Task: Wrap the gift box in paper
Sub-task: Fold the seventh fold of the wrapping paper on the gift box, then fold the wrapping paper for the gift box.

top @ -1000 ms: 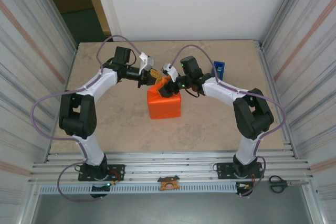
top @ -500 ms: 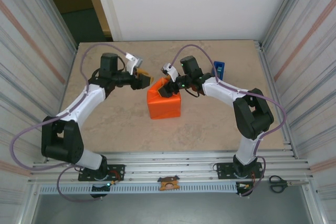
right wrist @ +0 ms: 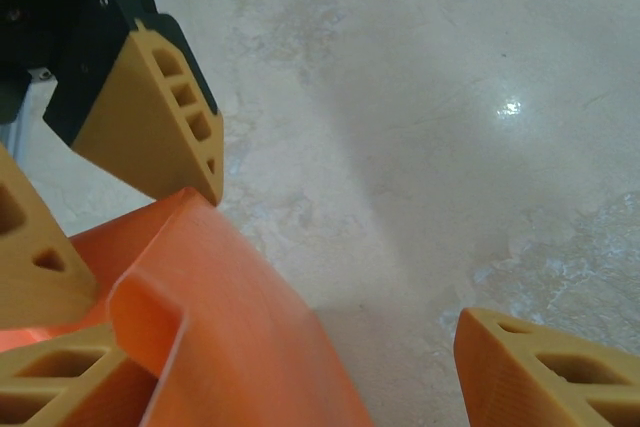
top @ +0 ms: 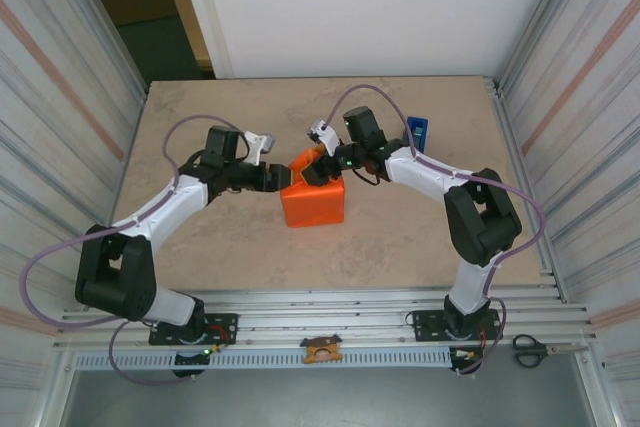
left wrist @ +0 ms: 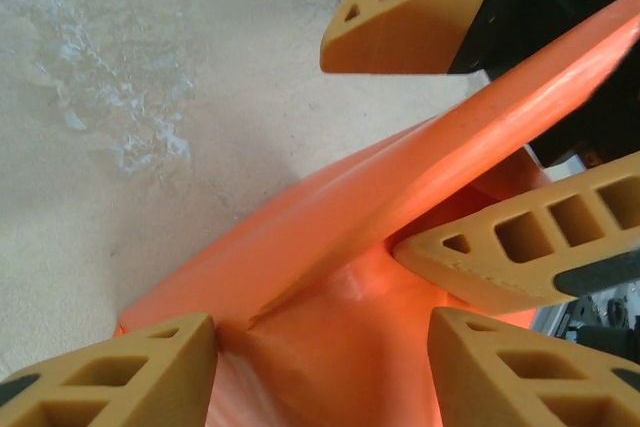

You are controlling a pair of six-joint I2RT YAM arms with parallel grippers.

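The paper (top: 316, 205) is folded round the gift box as an orange parcel at the table's middle; the gift box itself is hidden inside. My left gripper (top: 282, 179) is at the parcel's upper left end. In the left wrist view it (left wrist: 320, 377) is open, with its fingers (left wrist: 110, 372) either side of a folded end of the paper (left wrist: 330, 327). My right gripper (top: 316, 161) hangs over the parcel's far top edge. Seen from its wrist it (right wrist: 300, 387) is open, and a raised paper flap (right wrist: 220, 317) lies against its left finger (right wrist: 55, 382).
A blue tape dispenser (top: 417, 132) stands at the back right, behind the right arm. Scissors (top: 530, 350) lie on the rail at the near right, and a small orange part (top: 321, 350) sits on the rail's middle. Corrugated walls close both sides.
My left gripper opened, drew back to the left, then came in again lower at the parcel's left end. The right arm and the parcel have stayed where they were.
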